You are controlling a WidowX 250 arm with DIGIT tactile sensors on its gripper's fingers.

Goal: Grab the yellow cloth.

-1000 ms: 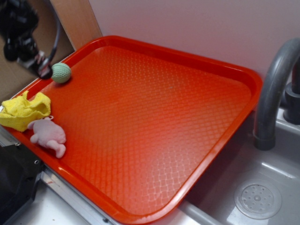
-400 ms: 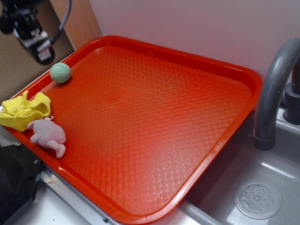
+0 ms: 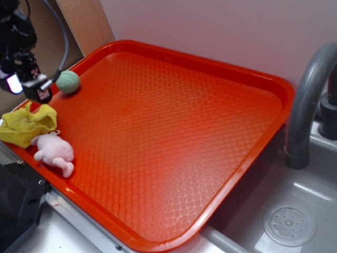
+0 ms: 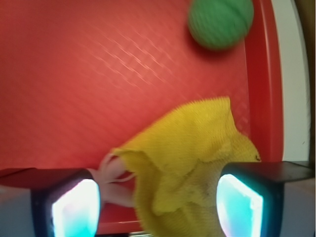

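At the tray's left corner, the cloth lies crumpled against the rim, touching the pink toy beside it. The gripper hovers above it, jaws spread wide and holding nothing; from the wrist, the cloth sits between the 2 fingers. The green ball rests farther along the same rim.
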